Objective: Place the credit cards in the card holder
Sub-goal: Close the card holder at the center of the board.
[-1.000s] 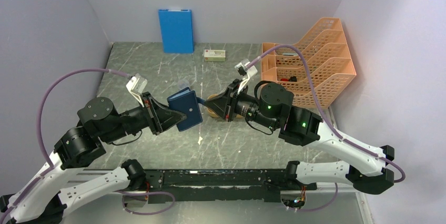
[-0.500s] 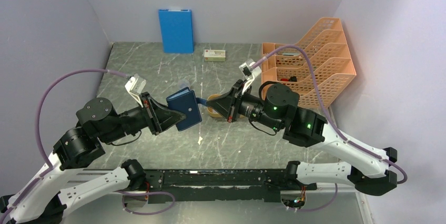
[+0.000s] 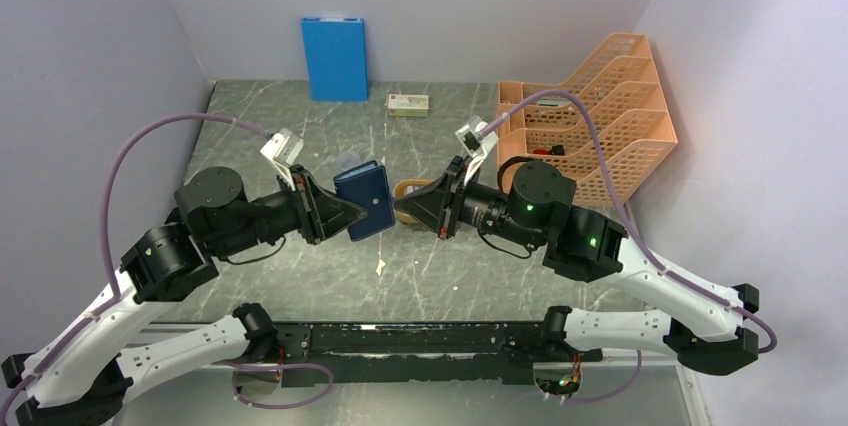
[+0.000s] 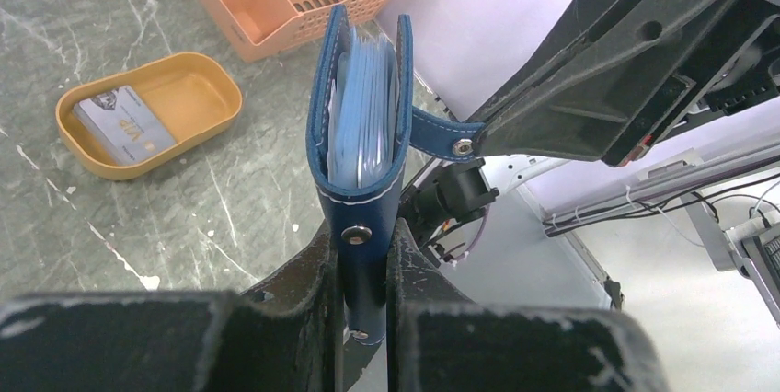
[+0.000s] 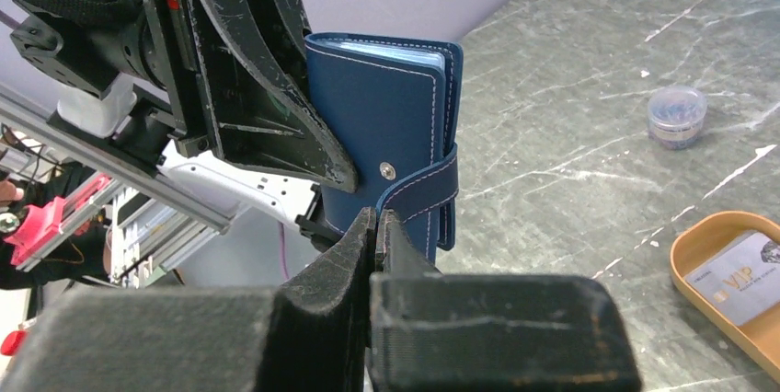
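The dark navy card holder is held upright off the table, its clear sleeve pages showing between the covers. My left gripper is shut on its spine edge, below the snap. The holder's strap runs into my right gripper, which is shut on the strap's end. In the top view the two grippers meet tip to tip at the holder. One pale credit card with faint print lies in the orange oval tray, also seen in the right wrist view as the card.
A blue board leans on the back wall. A white box with a red label lies near it. An orange mesh file rack fills the right rear. A small clear round container sits on the marble table.
My right gripper has closed on the holder's strap. The left arm has carried the holder a little right and toward the back, and the right arm has drawn back slightly.
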`<state>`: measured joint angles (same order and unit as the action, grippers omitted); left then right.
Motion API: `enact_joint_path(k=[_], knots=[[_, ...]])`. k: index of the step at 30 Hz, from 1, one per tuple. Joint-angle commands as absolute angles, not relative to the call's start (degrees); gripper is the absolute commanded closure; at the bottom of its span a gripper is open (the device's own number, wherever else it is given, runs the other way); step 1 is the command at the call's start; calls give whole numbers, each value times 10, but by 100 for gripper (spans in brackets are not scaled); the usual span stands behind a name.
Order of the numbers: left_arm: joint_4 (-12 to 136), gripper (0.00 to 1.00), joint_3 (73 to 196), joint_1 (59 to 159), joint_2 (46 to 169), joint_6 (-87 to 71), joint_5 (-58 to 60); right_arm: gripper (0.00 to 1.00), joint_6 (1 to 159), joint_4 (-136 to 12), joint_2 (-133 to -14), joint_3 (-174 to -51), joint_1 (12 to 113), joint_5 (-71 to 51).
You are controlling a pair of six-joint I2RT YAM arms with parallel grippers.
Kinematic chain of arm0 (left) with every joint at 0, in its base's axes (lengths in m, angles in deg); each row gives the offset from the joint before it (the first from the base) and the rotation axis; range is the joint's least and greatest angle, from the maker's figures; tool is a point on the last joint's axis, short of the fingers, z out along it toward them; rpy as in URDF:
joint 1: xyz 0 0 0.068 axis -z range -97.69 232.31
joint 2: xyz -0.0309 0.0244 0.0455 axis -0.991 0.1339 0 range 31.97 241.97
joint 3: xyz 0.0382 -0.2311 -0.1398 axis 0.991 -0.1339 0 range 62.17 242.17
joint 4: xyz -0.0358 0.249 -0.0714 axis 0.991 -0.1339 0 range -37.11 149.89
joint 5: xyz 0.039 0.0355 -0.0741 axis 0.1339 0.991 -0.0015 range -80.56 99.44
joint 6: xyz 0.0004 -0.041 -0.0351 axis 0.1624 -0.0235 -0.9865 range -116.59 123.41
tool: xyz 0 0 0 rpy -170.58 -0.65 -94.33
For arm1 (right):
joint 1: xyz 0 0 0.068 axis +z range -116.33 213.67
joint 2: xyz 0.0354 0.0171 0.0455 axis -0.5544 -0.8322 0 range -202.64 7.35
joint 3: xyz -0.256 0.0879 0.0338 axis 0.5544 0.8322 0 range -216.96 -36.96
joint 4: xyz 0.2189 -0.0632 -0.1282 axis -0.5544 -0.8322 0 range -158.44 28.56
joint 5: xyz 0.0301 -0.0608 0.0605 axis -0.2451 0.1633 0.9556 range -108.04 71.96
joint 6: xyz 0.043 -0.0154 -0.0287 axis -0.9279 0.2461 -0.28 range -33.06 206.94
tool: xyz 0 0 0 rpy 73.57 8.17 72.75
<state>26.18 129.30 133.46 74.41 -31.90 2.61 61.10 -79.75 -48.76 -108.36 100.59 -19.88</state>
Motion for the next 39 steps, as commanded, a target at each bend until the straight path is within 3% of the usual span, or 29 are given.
enact_joint_path(k=[1,39], knots=[[296,95,1320,1331,755,-314,30,100,595,-793,-484,-1083,1007,-179],[279,95,1330,1331,786,-284,10,100,566,-818,-550,-1107,1006,-266]])
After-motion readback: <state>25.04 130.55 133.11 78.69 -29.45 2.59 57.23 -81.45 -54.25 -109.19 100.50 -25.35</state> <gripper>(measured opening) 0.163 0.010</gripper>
